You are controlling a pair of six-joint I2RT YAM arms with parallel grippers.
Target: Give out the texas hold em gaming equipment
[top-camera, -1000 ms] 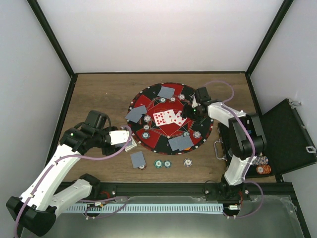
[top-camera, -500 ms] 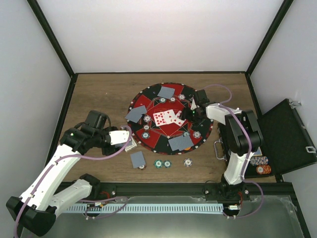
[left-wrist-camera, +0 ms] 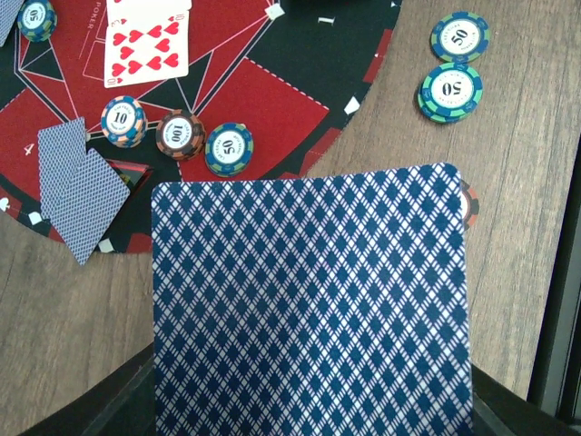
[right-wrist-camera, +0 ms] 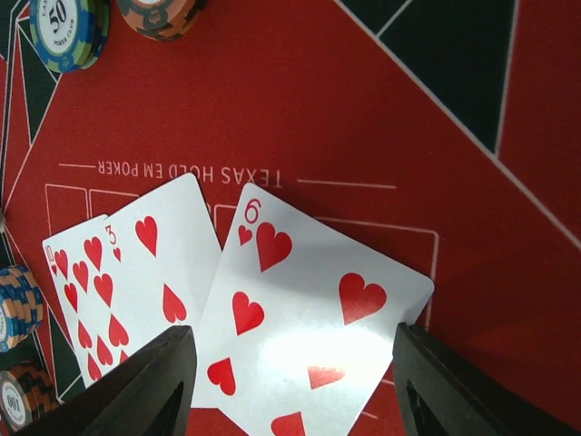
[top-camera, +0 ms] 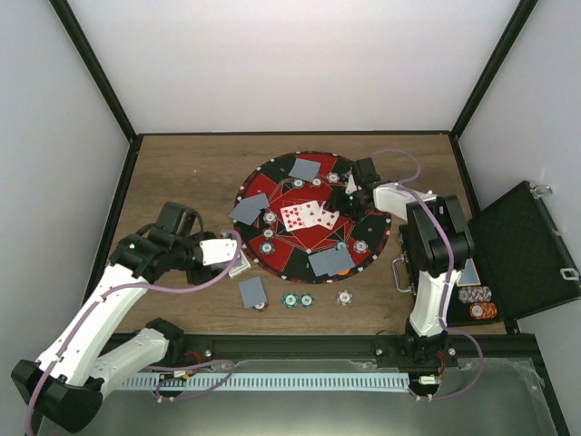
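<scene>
My left gripper (top-camera: 229,256) is shut on a deck of blue-backed cards (left-wrist-camera: 309,309), held over the table just off the mat's near-left rim. Over the mat's right half my right gripper (right-wrist-camera: 292,336) stands open. The six of hearts (right-wrist-camera: 309,309) lies face up between its jaws, overlapping the three (right-wrist-camera: 168,263) and the ten (right-wrist-camera: 77,291). Face-down card pairs (top-camera: 305,169) (top-camera: 247,209) (top-camera: 330,262) lie round the mat, with another (top-camera: 253,291) on the wood. Poker chips (left-wrist-camera: 180,134) sit beside them, and two teal chips (left-wrist-camera: 451,91) rest on the wood.
The round red-and-black mat (top-camera: 263,182) fills the table's middle. An open black case (top-camera: 526,254) with stacked chips (top-camera: 477,304) stands at the right edge. One white chip (top-camera: 344,297) lies on the wood near the mat's front. Dark frame posts border the table.
My right gripper has moved a little sideways and down and its jaws have narrowed slightly. The left arm and its deck have not moved.
</scene>
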